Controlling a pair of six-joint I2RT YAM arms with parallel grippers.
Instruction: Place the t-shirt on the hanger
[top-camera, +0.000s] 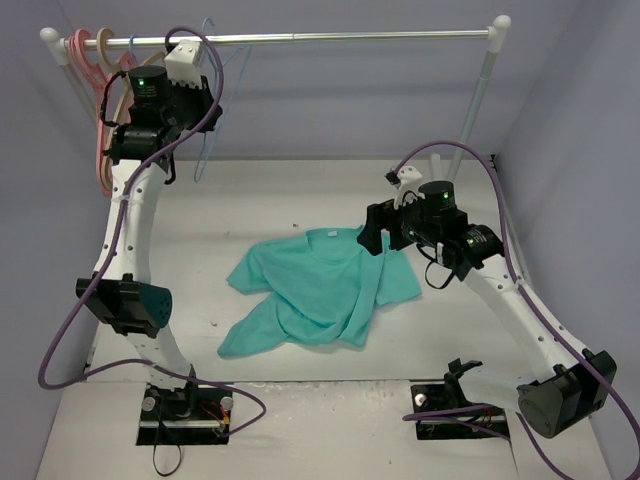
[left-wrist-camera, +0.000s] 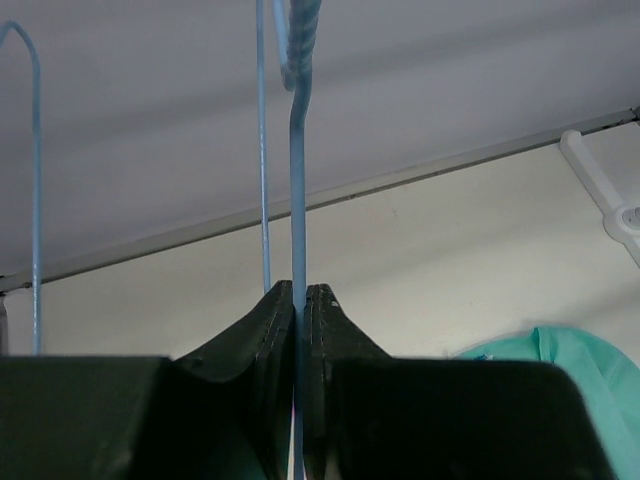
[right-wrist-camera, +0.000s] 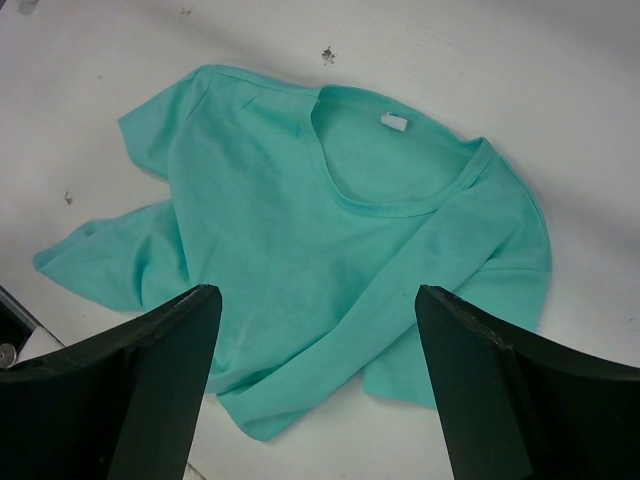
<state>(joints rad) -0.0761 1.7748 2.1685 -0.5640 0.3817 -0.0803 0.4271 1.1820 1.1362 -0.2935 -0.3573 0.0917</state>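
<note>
The teal-green t-shirt (top-camera: 310, 290) lies crumpled on the table, neck opening facing up (right-wrist-camera: 300, 230); its edge shows low at the right of the left wrist view (left-wrist-camera: 580, 355). A light-blue wire hanger (top-camera: 205, 150) hangs from the rail at the back left. My left gripper (top-camera: 207, 100) is raised to it and shut on its thin wire (left-wrist-camera: 297, 180), which runs straight up between the closed jaws (left-wrist-camera: 299, 295). My right gripper (top-camera: 375, 235) hovers well above the shirt's right side, open, with only fabric below the gap (right-wrist-camera: 315, 292).
A metal rail (top-camera: 330, 37) spans the back on a white post (top-camera: 480, 90). A pink hanger (top-camera: 80, 100) and a tan hanger (top-camera: 105, 60) hang at its left end. Another light-blue wire hanger (left-wrist-camera: 36, 200) hangs left of the gripped one.
</note>
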